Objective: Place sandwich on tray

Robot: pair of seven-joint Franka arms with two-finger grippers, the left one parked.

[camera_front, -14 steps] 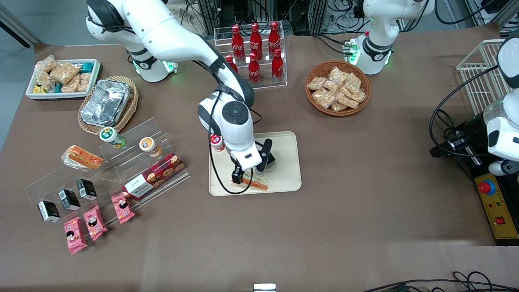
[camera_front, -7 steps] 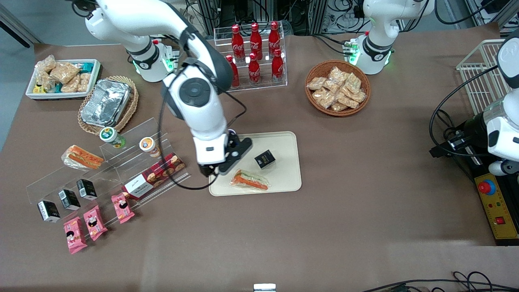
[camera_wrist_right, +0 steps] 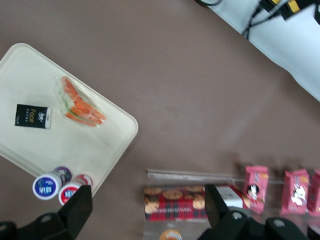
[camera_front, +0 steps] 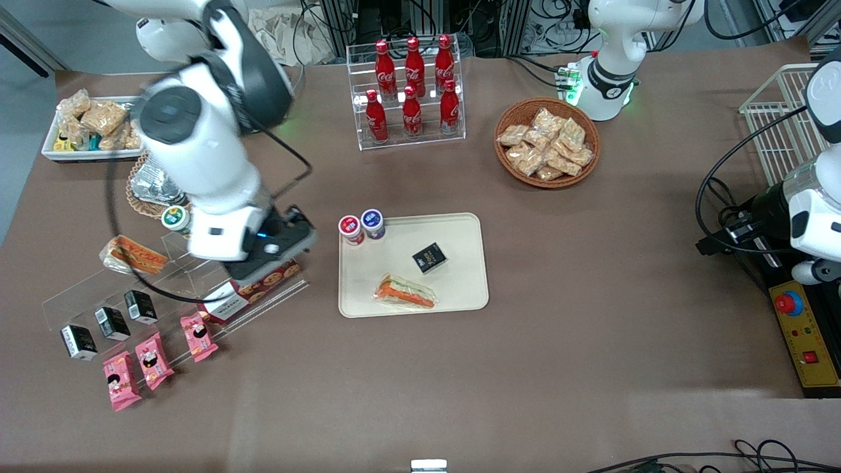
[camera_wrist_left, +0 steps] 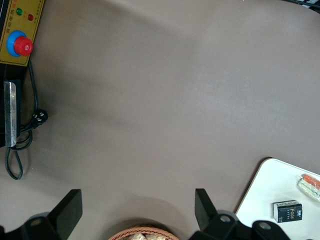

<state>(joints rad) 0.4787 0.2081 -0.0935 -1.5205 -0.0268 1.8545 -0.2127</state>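
Observation:
The clear-wrapped sandwich (camera_front: 404,292) with pale bread and orange layers lies on the cream tray (camera_front: 460,226), near its edge closest to the front camera. It also shows in the right wrist view (camera_wrist_right: 80,107) on the tray (camera_wrist_right: 100,150), and in the left wrist view (camera_wrist_left: 310,184). My right gripper (camera_front: 266,253) is off the tray, toward the working arm's end, raised above the red cookie box (camera_wrist_right: 185,202). Its fingers (camera_wrist_right: 75,210) stand wide apart with nothing between them.
On the tray are a black box (camera_front: 429,257) and two small cups (camera_front: 351,228). A tan-bread sandwich (camera_front: 131,255), black boxes and pink packs (camera_front: 151,361) lie by the acrylic shelf. Cola bottles (camera_front: 410,92) and a snack basket (camera_front: 546,141) stand farther from the camera.
My gripper has left the sandwich lying on the tray, lifted, and swung away toward the working arm's end, over the acrylic shelf. The sandwich has not moved since.

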